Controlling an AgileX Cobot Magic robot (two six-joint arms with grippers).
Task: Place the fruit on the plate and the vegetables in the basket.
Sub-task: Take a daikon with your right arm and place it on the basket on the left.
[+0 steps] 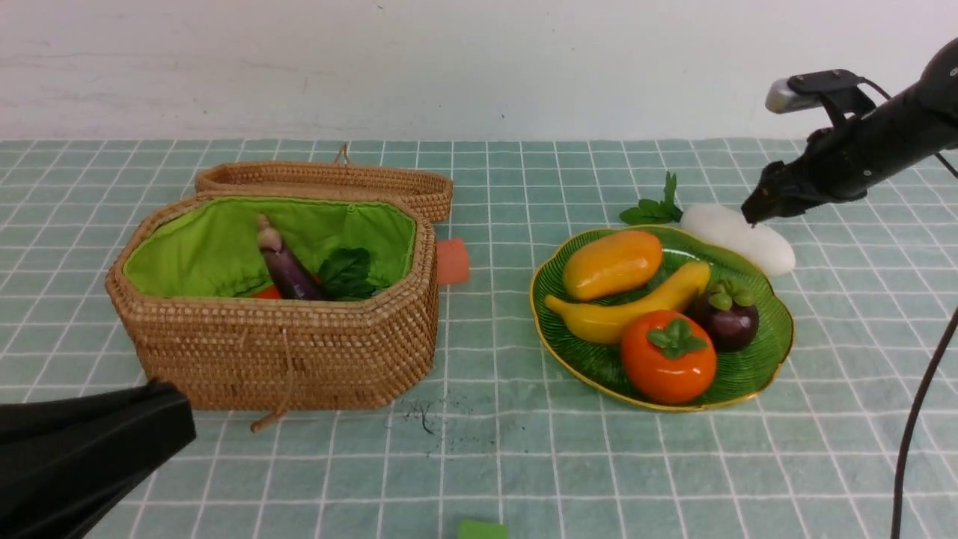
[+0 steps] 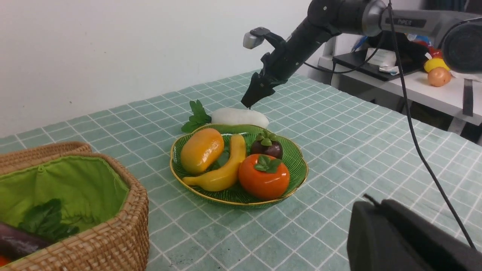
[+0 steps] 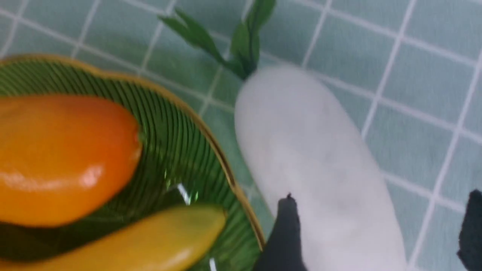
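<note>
Now my right gripper (image 1: pixel 754 215) hovers with jaws spread wide, straddling the smooth white radish with green leaves (image 1: pixel 741 238) directly beneath it, ready to pinch across its body. That radish lies just beside the green leaf-shaped plate (image 1: pixel 775 348); my left gripper (image 2: pixel 376 222) rests closed.

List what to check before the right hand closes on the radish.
1. Right hand open above radish: ok.
2. Both fingers outside the radish's sides: cannot tell.
3. Radish clear of plate rim: cannot tell.
4. Basket lid back, room left inside: ok.
5. Left hand shut, outside the basket opening: ok.
</note>
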